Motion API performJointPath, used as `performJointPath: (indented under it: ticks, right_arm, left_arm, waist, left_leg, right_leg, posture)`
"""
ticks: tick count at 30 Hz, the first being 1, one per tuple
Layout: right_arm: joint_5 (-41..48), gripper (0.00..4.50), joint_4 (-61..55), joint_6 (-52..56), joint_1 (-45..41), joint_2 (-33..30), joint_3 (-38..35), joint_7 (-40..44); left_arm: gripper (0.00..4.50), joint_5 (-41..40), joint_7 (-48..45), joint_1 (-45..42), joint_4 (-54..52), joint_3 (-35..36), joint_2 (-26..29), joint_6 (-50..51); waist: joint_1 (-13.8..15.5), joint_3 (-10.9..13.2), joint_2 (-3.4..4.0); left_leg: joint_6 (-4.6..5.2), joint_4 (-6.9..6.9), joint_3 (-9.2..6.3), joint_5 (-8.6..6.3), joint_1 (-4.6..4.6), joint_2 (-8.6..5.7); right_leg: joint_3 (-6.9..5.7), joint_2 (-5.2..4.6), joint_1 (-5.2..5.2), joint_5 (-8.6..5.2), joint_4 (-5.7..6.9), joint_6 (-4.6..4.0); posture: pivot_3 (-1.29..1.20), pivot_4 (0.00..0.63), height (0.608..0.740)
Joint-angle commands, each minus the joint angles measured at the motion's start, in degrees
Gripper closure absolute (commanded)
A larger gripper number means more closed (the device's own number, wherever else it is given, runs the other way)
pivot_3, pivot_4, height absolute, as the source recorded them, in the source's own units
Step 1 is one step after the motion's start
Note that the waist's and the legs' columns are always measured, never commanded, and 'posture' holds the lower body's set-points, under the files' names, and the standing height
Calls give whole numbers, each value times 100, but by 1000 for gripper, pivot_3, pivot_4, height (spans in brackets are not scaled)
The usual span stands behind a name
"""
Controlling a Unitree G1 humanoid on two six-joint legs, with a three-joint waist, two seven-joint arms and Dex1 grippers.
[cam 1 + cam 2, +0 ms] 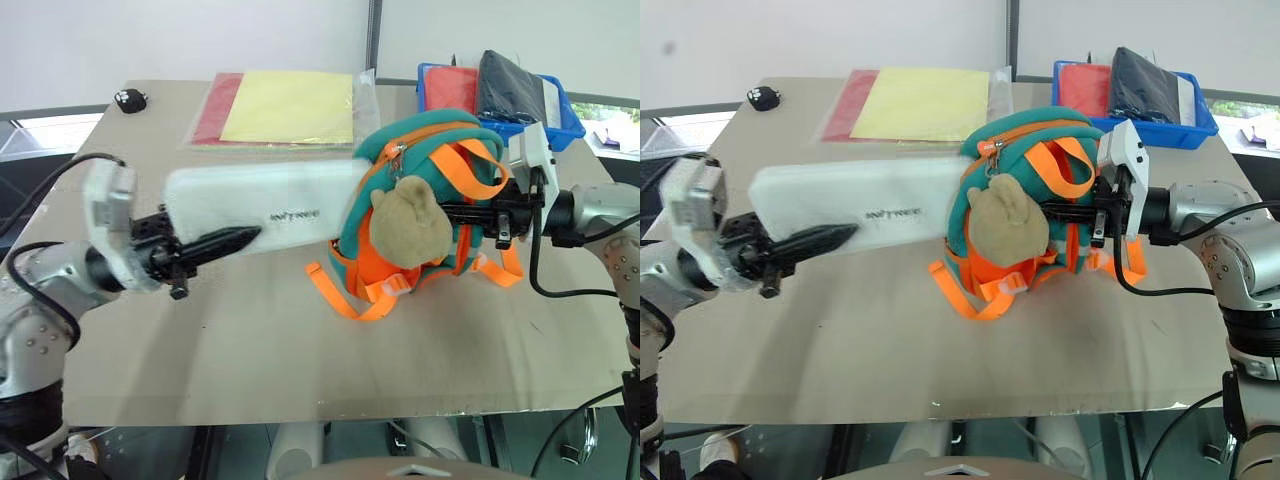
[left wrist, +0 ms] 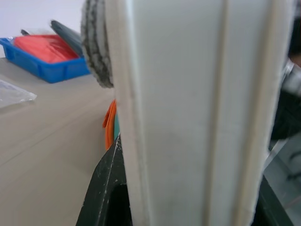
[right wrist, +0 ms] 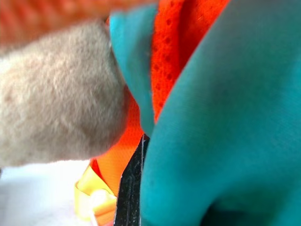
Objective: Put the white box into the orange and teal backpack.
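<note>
The white box (image 1: 260, 205) is held level above the table, its right end inside the open top of the orange and teal backpack (image 1: 440, 150). My left gripper (image 1: 225, 240) is shut on the box's left part, one black finger (image 2: 106, 188) lying along its front face. In the left wrist view the box (image 2: 197, 117) stands right against the camera. My right gripper (image 1: 455, 212) is shut on the backpack's teal fabric (image 3: 225, 141) from the right and holds the bag. The tan plush charm (image 1: 410, 225) hangs over the bag's front.
A clear sleeve of yellow and red sheets (image 1: 285, 108) lies at the table's back. A blue bin (image 1: 500, 95) with red and dark items stands at the back right. A small black object (image 1: 130, 99) sits at the back left corner. Orange straps (image 1: 345, 295) trail on the table under the bag.
</note>
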Motion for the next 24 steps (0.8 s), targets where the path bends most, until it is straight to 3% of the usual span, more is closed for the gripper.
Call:
performJointPath:
  ticks: [1,5,8,11,13,17,20,24]
  right_arm:
    - [299,4461,-375,58,-201,41,-332,-158]
    - [518,4461,-569,64,-153,290,-377,-349]
    - [518,4461,-778,62,-92,417,-291,-473]
    - [565,4461,-960,114,5,573,-223,-695]
    - [376,4461,-1002,61,114,586,-135,-797]
    - [-284,4500,-760,-184,284,651,-54,-1284]
    - [-623,4500,-577,-353,320,659,11,-1410]
    - [-891,4500,-424,-474,261,775,86,-1625]
  left_arm:
    - [3395,632,325,-507,-678,-703,0,-348]
    - [3395,1076,1190,-1559,-848,-1764,-317,221]
    - [3395,1567,1794,-2677,-501,-2697,-881,782]
    - [3395,2577,1963,-3568,245,-3727,-1446,583]
    - [3395,2807,1690,-3735,559,-4023,-1506,489]
    - [1583,2405,1501,-3596,678,-3284,-1445,581]
    - [190,1304,1254,-3246,633,-2082,-1115,1363]
    - [80,-316,1205,-2952,860,-744,-587,2861]
  waist:
    - [14,0,0]
    - [27,0,-1]
    - [54,2,-2]
    - [95,1,-3]
    - [76,2,-2]
    - [-1,2,-1]
    - [-64,2,0]
    - [-76,2,0]
  left_leg:
    - [0,0,0,0,0,0]
    - [0,1,-3,0,-1,0]
    - [1,12,-12,0,-10,-1]
    - [1,35,-18,0,-26,-2]
    - [1,40,-18,0,-31,-2]
    - [3,37,-19,-1,-32,1]
    - [3,37,-21,-1,-29,2]
    - [3,39,-24,-1,-28,6]
  right_leg:
    - [0,0,0,0,0,1]
    - [1,5,0,11,1,20]
    - [-2,10,1,13,4,23]
    - [-7,12,-2,14,6,25]
    - [-6,12,-4,15,6,26]
    - [-6,13,-12,14,9,25]
    - [-6,14,-12,14,13,25]
    - [-11,14,-11,13,16,26]
  posture:
    - [0,150,740]
    - [0,150,740]
    - [0,150,740]
    - [0,150,740]
    - [0,150,740]
    - [0,150,740]
    - [0,150,740]
    - [0,150,740]
